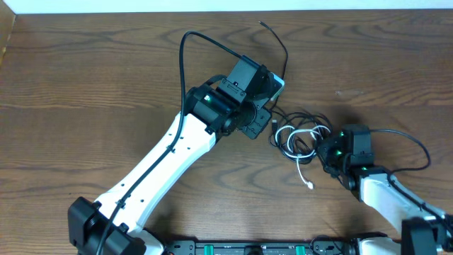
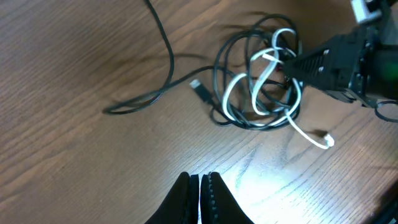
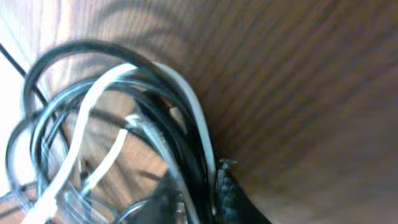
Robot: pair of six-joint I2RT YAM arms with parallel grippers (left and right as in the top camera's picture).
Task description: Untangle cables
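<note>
The brown desk (image 1: 85,85) shows long wavy wood grain with a dull sheen. On it, right of centre at about 3 o'clock, lie the cables (image 1: 296,139), a flat nest of thin, glossy, round loops. The right fingers (image 2: 293,65), black and tapering, are clenched on strands at the nest's 3 o'clock edge. In the right wrist view, black and white strands run down into the gap between them, but that view is blurred and the bottom edge cuts off the fingertips. The white cable (image 2: 266,78) coils through the black ones. Its tail leaves toward 5 o'clock and ends in a small white plug (image 1: 310,185). The left fingers (image 2: 200,194), ribbed and black, are pressed together on nothing. They hang above bare wood on the nest's 10 o'clock side, apart from it. Farther off, one black strand (image 1: 284,53) runs toward 12 o'clock, partly hidden under the left wrist, and its tip is too small to make out.
</note>
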